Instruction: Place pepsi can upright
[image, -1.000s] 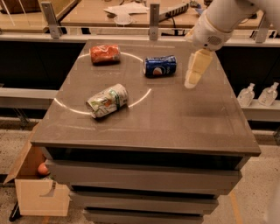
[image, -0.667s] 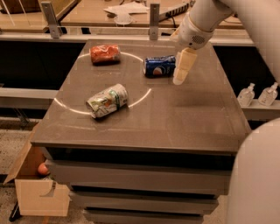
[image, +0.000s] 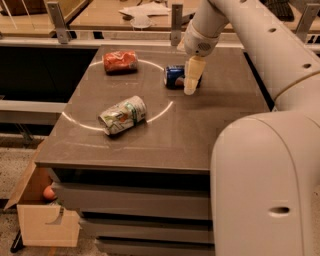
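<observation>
The pepsi can (image: 174, 76) is dark blue and lies on its side on the grey table (image: 210, 120), toward the back middle. My gripper (image: 192, 81) hangs from the white arm at a slant over the can's right end and hides that end. The pale fingers (image: 193, 74) point down toward the tabletop in front of the can.
An orange-red can (image: 120, 61) lies on its side at the back left. A larger white-and-green can (image: 123, 115) lies on its side nearer the front left. A thin white circle (image: 155, 112) of light is reflected on the table. The arm's white body (image: 265, 185) fills the lower right. A cardboard box (image: 42, 220) stands on the floor at the left.
My gripper has moved left from beside the pepsi can's right side to over its right end. The cans have not moved.
</observation>
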